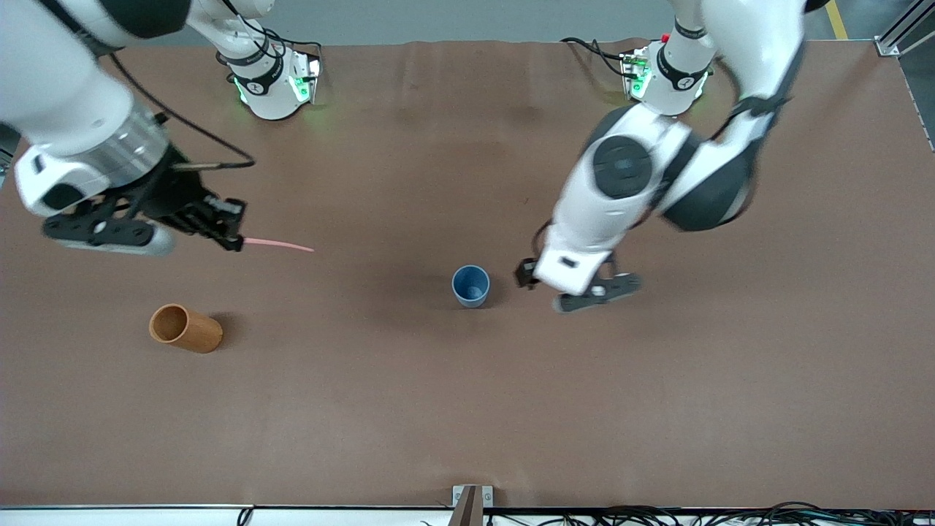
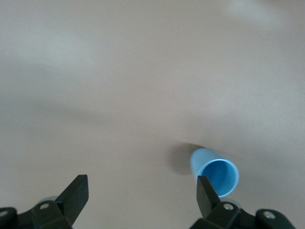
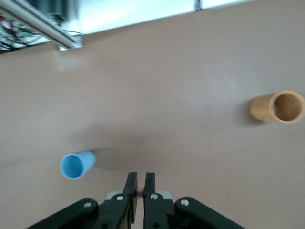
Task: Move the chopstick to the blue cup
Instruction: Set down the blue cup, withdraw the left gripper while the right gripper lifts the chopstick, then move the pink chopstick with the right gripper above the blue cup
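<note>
The right gripper [image 1: 232, 237] hung over the table's [image 1: 467, 409] right-arm end, clamped on one end of the chopstick [image 1: 281, 245]. The left gripper [image 1: 527, 275], jaws apart and empty, hovered beside the blue cup [image 1: 470, 285] mid-table. The thin, stiff, light stick looked slippery, so that end grip suited lowering it in tip-first.

The right gripper [image 1: 232, 237] hangs in the air, fingers clamped together (something pink seems pinched between them). The left gripper [image 2: 141, 196] hangs high, fingers spread wide.
</note>
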